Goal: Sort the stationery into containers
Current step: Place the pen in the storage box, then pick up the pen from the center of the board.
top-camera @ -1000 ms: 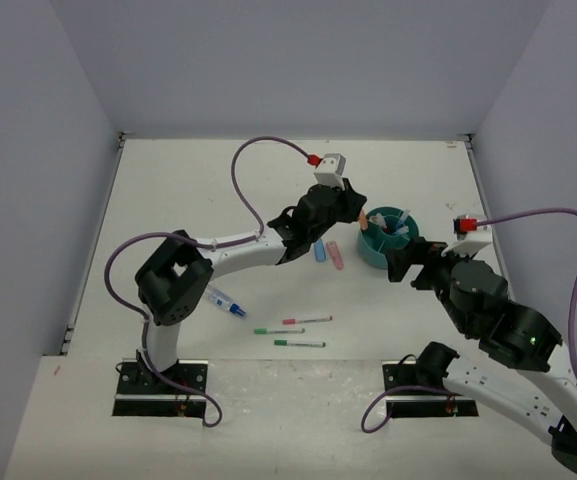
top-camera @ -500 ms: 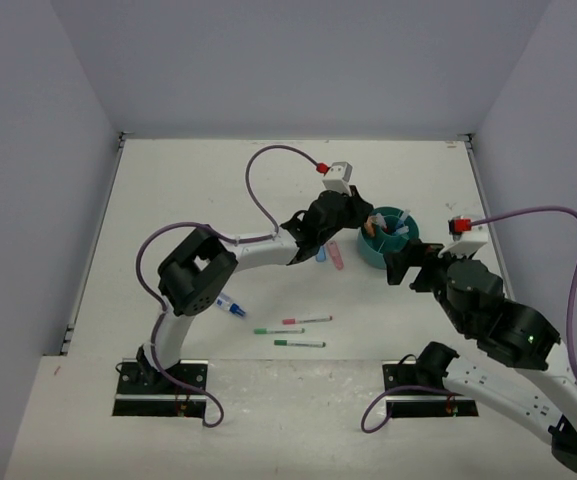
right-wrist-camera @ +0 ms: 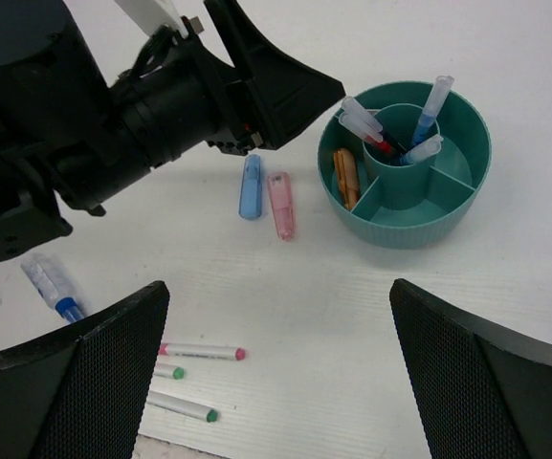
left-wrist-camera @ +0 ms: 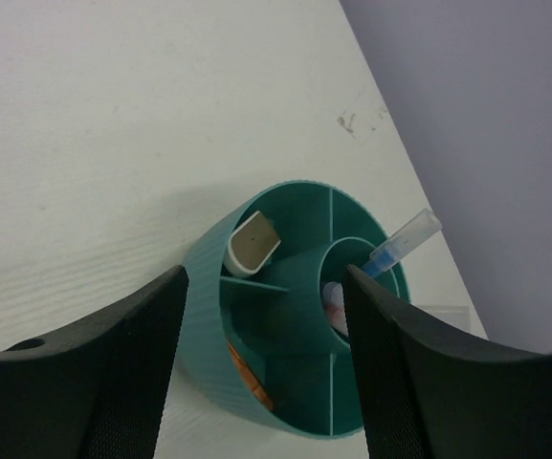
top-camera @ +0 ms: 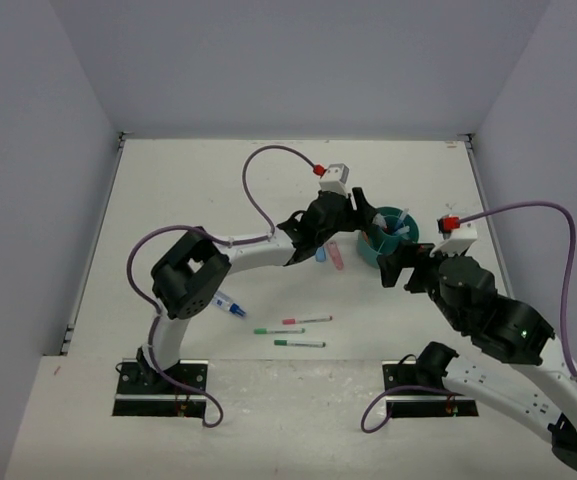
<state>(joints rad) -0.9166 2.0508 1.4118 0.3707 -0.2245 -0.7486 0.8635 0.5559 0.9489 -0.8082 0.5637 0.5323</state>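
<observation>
The round teal cup [top-camera: 411, 228] stands right of centre, its inner dividers showing [left-wrist-camera: 209, 277] [right-wrist-camera: 409, 229]. My left gripper [top-camera: 365, 214] [left-wrist-camera: 266, 277] hangs open over the cup's left side with nothing between its fingers. An orange highlighter [right-wrist-camera: 347, 177] [left-wrist-camera: 247, 378] lies in an outer compartment, and a white eraser [left-wrist-camera: 254, 244] leans in the one beside it. Blue-capped clear tubes [right-wrist-camera: 435, 100] stick out of the middle. My right gripper [top-camera: 393, 266] [right-wrist-camera: 277, 287] is wide open and empty, just in front of the cup.
A blue highlighter [right-wrist-camera: 251, 186] and a pink highlighter [right-wrist-camera: 281, 205] lie side by side left of the cup. A pink pen [top-camera: 308, 321] and two green pens [top-camera: 279, 330] [top-camera: 300, 343] lie nearer the front. A clear blue-capped tube [top-camera: 226, 303] lies by the left arm.
My left gripper carried the orange highlighter over the cup and opened; the highlighter now lies in a compartment. The right arm shifted slightly left.
</observation>
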